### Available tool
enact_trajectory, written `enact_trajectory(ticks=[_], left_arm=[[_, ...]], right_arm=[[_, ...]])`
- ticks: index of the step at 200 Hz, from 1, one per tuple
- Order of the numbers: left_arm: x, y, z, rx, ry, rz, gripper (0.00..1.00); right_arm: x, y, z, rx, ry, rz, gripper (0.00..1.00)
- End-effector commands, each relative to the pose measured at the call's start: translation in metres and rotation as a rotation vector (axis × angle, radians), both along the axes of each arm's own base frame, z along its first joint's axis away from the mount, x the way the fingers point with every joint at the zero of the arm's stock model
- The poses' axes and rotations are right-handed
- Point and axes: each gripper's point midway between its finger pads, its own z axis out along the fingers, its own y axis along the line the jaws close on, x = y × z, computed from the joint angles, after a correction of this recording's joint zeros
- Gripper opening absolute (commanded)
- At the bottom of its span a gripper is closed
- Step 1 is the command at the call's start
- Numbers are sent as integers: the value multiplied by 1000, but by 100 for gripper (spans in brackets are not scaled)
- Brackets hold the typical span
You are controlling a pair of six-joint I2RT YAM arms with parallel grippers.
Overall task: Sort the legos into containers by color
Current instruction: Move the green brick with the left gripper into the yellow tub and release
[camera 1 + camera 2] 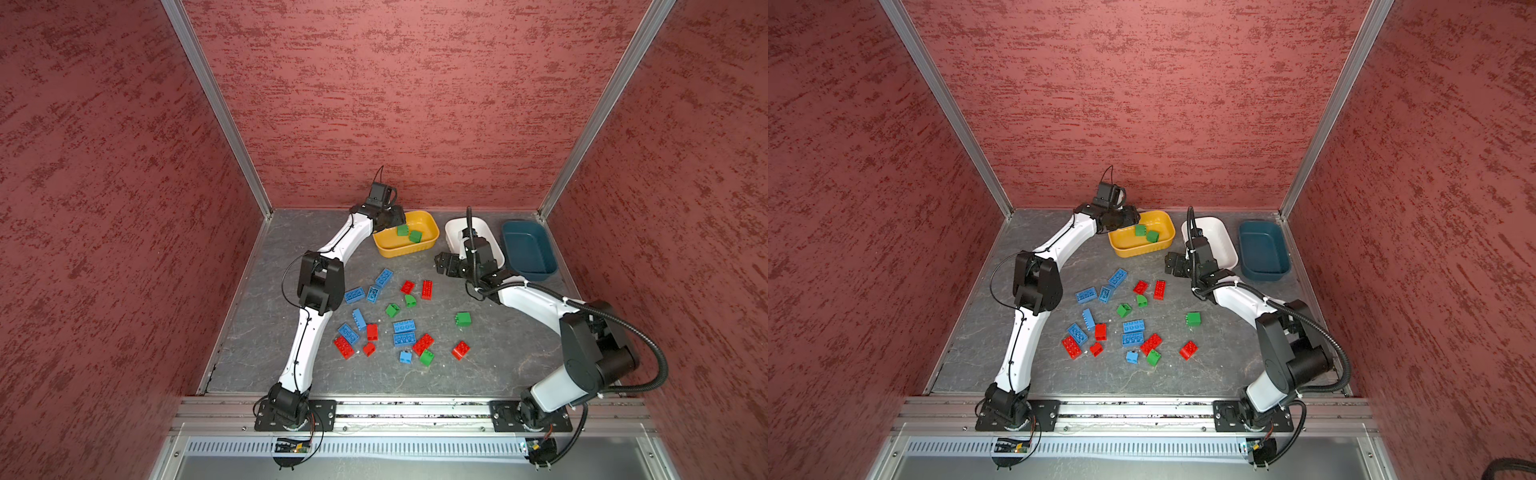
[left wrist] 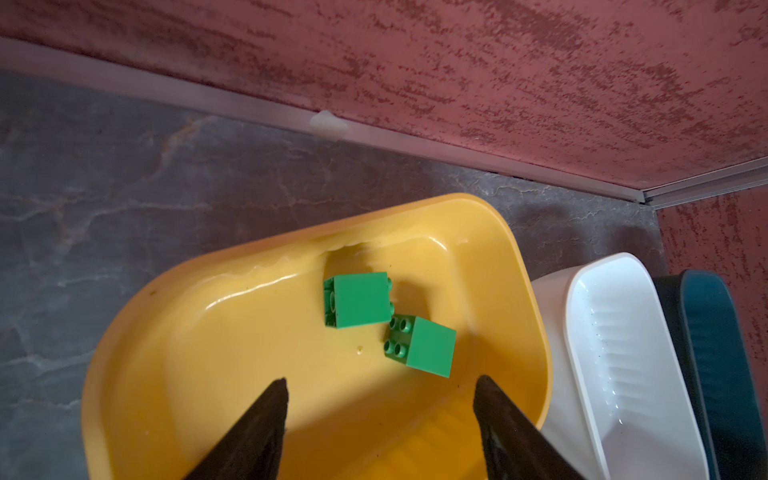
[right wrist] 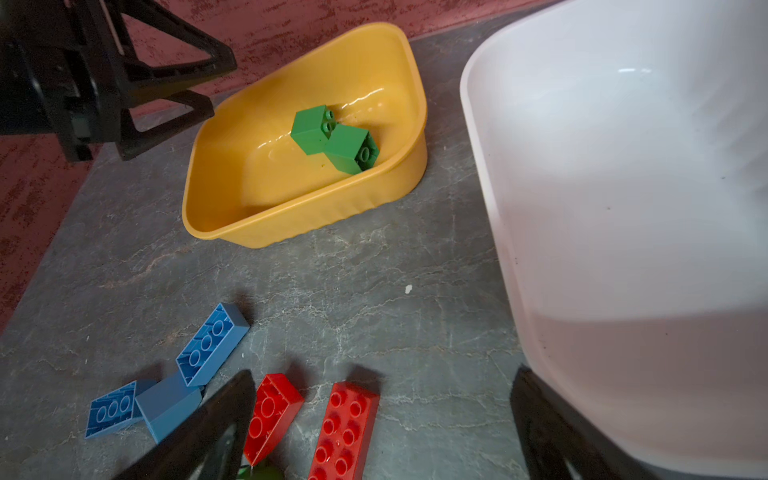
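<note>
Two green legos lie in the yellow tub; both end effectors are released and empty.
In both top views the left end effector hangs at that tub's left rim, while the right end effector hovers just beside the white tub, with the teal tub further right. Loose legos in red, blue and green are scattered over the desk. The left wrist view shows its fingers spread above the yellow tub, where the green legos sit corner to corner. The right wrist view shows its fingers wide apart over a red lego, with the white tub alongside.
</note>
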Motion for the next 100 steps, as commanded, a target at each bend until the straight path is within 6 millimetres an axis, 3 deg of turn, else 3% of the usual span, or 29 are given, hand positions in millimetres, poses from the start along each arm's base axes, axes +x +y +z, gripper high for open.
enact_trajectory(ticks=[1, 13, 18, 77, 100], left_arm=[[-6, 0, 54, -49, -99, 5, 87], [-10, 4, 59, -45, -118, 27, 92], [-12, 6, 62, -45, -127, 34, 100], [-33, 38, 72, 5, -180, 140, 99], [-37, 57, 72, 27, -195, 208, 99]], right_arm=[[-4, 18, -6, 28, 42, 42, 92], [-8, 20, -16, 30, 80, 16, 91], [-10, 20, -20, 30, 97, 8, 90], [-31, 36, -61, -40, 230, 1, 79], [-31, 45, -69, -67, 256, 15, 66]])
